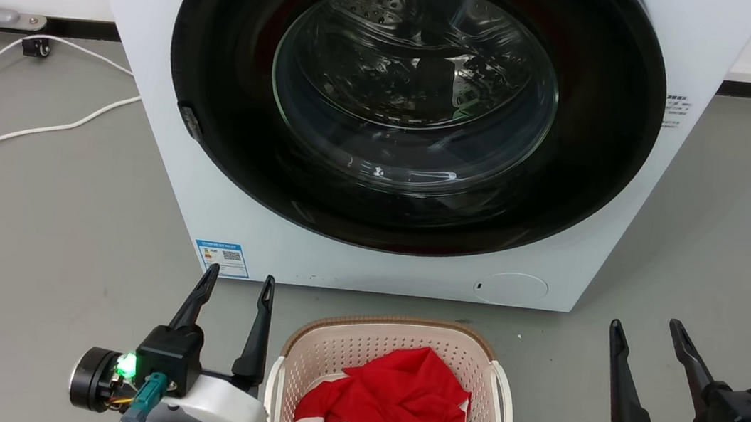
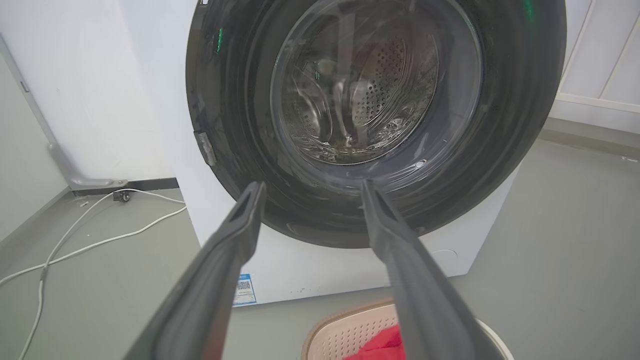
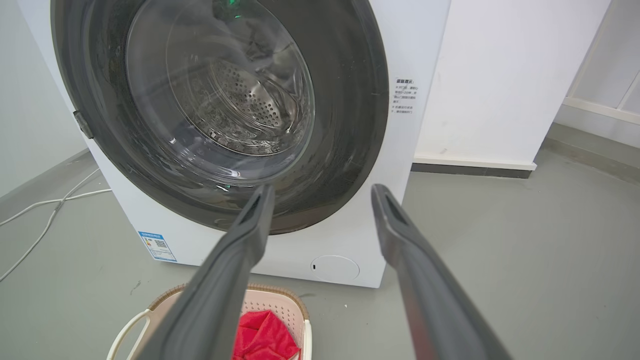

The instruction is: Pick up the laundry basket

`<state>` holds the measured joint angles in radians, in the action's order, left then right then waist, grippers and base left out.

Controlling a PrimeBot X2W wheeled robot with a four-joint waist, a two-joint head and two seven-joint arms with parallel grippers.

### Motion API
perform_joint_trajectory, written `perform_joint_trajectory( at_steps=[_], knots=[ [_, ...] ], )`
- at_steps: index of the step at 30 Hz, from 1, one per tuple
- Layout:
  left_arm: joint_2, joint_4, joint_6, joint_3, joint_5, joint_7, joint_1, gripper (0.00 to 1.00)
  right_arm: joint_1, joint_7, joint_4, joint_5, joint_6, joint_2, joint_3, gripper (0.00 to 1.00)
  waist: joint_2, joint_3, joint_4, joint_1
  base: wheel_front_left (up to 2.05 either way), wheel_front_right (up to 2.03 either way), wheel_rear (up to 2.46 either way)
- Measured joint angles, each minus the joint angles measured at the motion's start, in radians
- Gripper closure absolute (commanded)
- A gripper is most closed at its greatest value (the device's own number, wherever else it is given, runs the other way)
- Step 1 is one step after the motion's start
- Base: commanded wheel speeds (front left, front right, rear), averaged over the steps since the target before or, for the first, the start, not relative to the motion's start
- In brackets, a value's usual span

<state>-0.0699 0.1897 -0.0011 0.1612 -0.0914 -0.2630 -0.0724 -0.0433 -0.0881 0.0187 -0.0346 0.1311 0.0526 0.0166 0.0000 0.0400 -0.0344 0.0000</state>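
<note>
The cream laundry basket point(image 1: 338, 339) with a brown rim and white loop handles sits on the floor at the bottom centre of the head view, holding red and white clothing point(image 1: 395, 403). Its far rim also shows in the left wrist view, laundry basket point(image 2: 345, 330), and in the right wrist view, laundry basket point(image 3: 272, 300). My left gripper point(image 1: 239, 282) stands open just left of the basket, apart from it. Further off to the basket's right, my right gripper point(image 1: 648, 328) is open too. Both hold nothing.
A white front-loading washing machine point(image 1: 245, 224) with a shut dark round door point(image 1: 414, 101) stands right behind the basket. White cables point(image 1: 20, 131) trail over the grey floor at the left. A wall runs behind the machine.
</note>
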Motion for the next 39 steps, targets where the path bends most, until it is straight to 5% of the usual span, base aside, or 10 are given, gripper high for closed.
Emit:
perform_joint_trajectory(
  at_steps=[19,39],
  knots=[
    [0.008,0.057,-0.011,-0.013,-0.004,0.000,-0.024,0.00,0.029,0.028,-0.033,-0.035,0.000,0.000,0.016,0.00,0.0000,0.039,-0.011,0.0000,0.00,0.00,0.00],
    [-0.020,0.473,-0.105,-0.002,-0.113,0.156,-0.322,0.00,0.243,0.178,-0.304,-0.063,0.000,0.001,-0.006,0.00,0.0000,0.307,-0.025,0.0001,0.00,0.00,0.00]
  ],
)
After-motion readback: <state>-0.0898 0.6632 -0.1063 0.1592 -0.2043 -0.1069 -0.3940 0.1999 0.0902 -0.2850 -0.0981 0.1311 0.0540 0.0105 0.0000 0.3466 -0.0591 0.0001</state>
